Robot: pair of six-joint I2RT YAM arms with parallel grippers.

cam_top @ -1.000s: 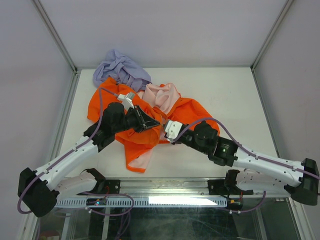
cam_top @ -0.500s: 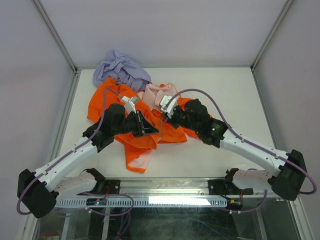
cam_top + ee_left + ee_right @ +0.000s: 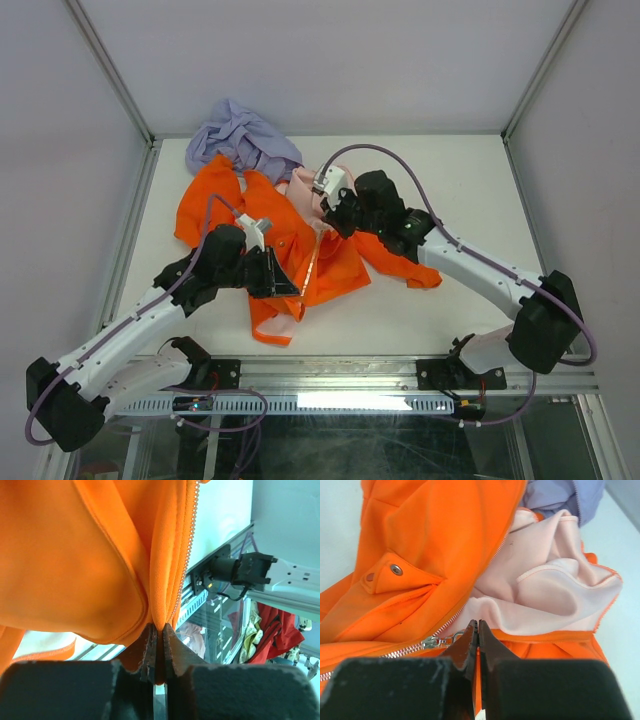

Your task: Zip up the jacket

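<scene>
The left arm comes in from 7 o'clock in the top view and reaches the low edge of the jacket (image 3: 300,245). In its wrist view, the jaws of the left gripper (image 3: 157,630) are pressed tight together. They pinch a fold of the orange cloth between them. A row of zipper teeth (image 3: 186,555) runs up along that fold toward 1 o'clock, just beside the pinch.

The jacket lies crumpled on the left half of the white tabletop (image 3: 470,180). Its front is open, and one sleeve sticks out toward 4 o'clock. A purple cloth (image 3: 243,135) is bunched up at 11 o'clock from the jacket and touches it.

The right arm comes in from 4 o'clock and bends over the top part of the jacket. In its wrist view, the jaws of the right gripper (image 3: 478,628) are closed too. The silver zipper pull (image 3: 433,641) sits just at 9 o'clock from the tips. Its little tab goes right in between the jaws, so they grip it. The zipper line runs away from there up toward 1 o'clock, and it is open. The soft pink lining (image 3: 545,595) shows at 2 o'clock from the tips. A round metal snap (image 3: 396,569) sits on an orange flap at 10 o'clock. A bit of the purple cloth peeks in at the top edge, past the lining.
</scene>
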